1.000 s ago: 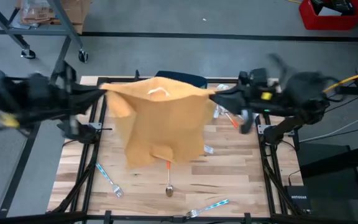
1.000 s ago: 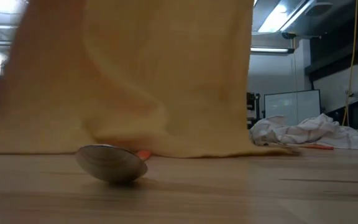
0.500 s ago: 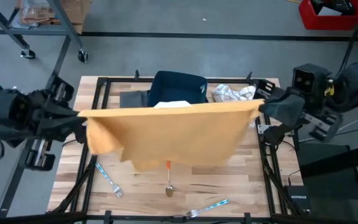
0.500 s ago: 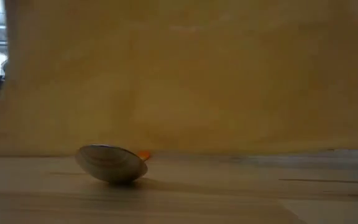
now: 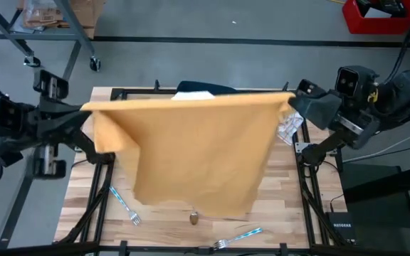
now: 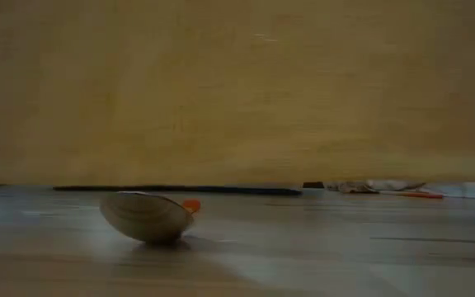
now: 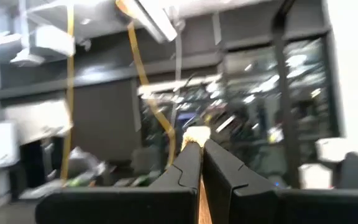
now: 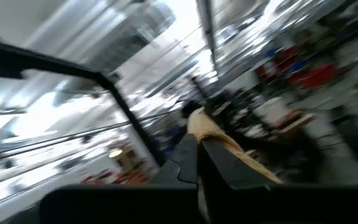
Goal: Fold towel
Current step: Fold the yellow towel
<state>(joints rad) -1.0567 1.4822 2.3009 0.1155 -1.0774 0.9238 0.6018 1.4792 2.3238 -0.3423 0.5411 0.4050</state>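
A tan towel [image 5: 191, 153] is held spread out above the wooden table [image 5: 290, 213], hanging as a wide sheet from a taut upper edge. The left gripper [image 5: 84, 112] is clamped on the towel's upper corner at the table's left side; in the left wrist view its fingers [image 7: 188, 165] are pressed together with a small tuft of tan cloth pinched at the tips. The right gripper [image 5: 292, 102] is clamped on the opposite upper corner at the table's right side; in the right wrist view its fingers [image 8: 188, 155] are likewise closed, with cloth caught at the tips and trailing away. In the low view the towel [image 6: 237, 82] fills about the upper three fifths of the picture, and its lower edge hangs clear of the table surface. Beneath that edge a spoon [image 6: 147, 216] lies on the wood, bowl toward the camera, with an orange bit just behind it. From above, only the spoon's bowl [image 5: 193, 218] is seen, just below the towel's hem. A fork with a blue handle [image 5: 124, 205] lies at the front left of the table, and a second one [image 5: 239, 238] at the front right. A crumpled white cloth [image 5: 289, 126] is partly seen by the towel's right edge, and a dark blue bin shows behind its upper edge.
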